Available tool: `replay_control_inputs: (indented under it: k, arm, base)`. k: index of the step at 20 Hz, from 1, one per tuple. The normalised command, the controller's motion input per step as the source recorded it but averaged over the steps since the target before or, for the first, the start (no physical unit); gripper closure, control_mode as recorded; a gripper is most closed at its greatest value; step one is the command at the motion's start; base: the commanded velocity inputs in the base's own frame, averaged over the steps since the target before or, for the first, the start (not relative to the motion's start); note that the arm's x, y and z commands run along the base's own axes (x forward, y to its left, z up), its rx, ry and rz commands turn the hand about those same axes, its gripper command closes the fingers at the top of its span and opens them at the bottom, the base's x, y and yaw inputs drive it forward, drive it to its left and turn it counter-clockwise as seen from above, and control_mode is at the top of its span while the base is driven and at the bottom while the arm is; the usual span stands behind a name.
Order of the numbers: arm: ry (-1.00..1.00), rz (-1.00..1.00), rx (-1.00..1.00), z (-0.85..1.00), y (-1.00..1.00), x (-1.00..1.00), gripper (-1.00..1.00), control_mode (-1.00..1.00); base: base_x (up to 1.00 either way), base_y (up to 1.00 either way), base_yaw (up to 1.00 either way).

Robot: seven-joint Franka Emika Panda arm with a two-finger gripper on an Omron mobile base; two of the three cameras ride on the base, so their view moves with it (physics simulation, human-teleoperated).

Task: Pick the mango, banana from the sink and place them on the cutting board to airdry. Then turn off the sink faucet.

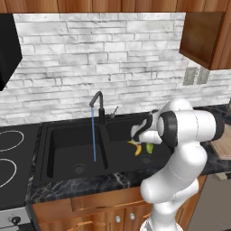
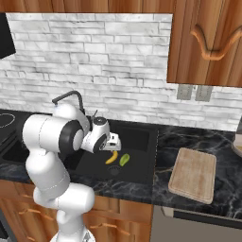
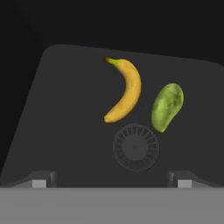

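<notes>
yellow banana (image 3: 125, 91), green mango (image 3: 166, 106) (black sink (image 3: 65, 131))

base views flank sink (image 1: 67, 140), hand view overhead

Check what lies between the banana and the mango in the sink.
Nothing: in the hand view, bare sink floor separates the banana from the mango.

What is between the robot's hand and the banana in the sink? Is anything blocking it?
Nothing visible blocks it. The gripper is open above the sink basin, and in the hand view the banana lies bare on the basin floor, with the mango beside it, apart, and the round drain just below them.
</notes>
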Motion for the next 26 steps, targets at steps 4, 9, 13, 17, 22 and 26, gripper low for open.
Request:
replay_control_inputs:
  k: [4, 9, 13, 17, 22, 26]
  arm:
    - [0.0, 0.0, 0.0, -0.29, 0.0, 0.14, -1.0, -1.0]
    - [0.0, 0.0, 0.0, -0.26, 0.0, 0.15, -1.0, -1.0]
    - [0.0, 0.0, 0.0, -0.23, 0.0, 0.18, -1.0, -1.0]
    - [0.0, 0.0, 0.0, -0.24, 0.0, 0.13, -1.0, -1.0]
    - [0.0, 0.0, 0.0, -0.23, -0.01, 0.1, -1.0, -1.0]
    - [0.0, 0.0, 0.0, -0.19, -0.01, 0.09, -1.0, -1.0]
  base:
    - [0.0, 0.0, 0.0]
    - [0.0, 0.0, 0.0]
    - [0.0, 0.0, 0.0]
    - [0.0, 0.0, 0.0]
    - [0.0, 0.0, 0.0]
    - [0.0, 0.0, 0.0]
